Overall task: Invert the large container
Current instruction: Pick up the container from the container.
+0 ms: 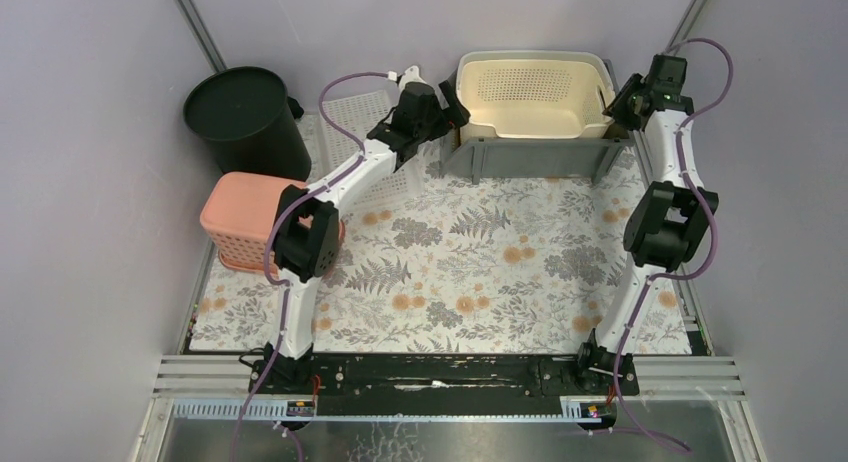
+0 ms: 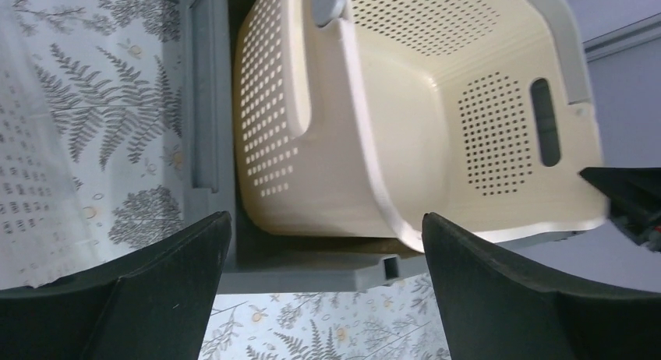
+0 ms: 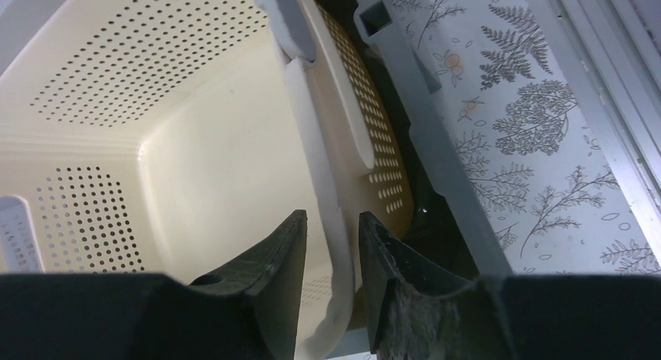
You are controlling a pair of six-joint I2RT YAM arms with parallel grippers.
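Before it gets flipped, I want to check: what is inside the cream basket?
Nothing shows inside the cream basket, only its holed walls and floor. The right hand covers one corner.

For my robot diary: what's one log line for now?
right gripper: astride rim of cream basket | left gripper: open, beside basket | basket: upright

Plain lilac walls (image 1: 100, 42) surround a fern-patterned table (image 1: 470, 272).

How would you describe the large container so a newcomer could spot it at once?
Look along the far edge of the floral table, right of centre. A cream perforated basket sits in a grey frame; unlike the black bin and pink basket, it is pale and grey-rimmed.
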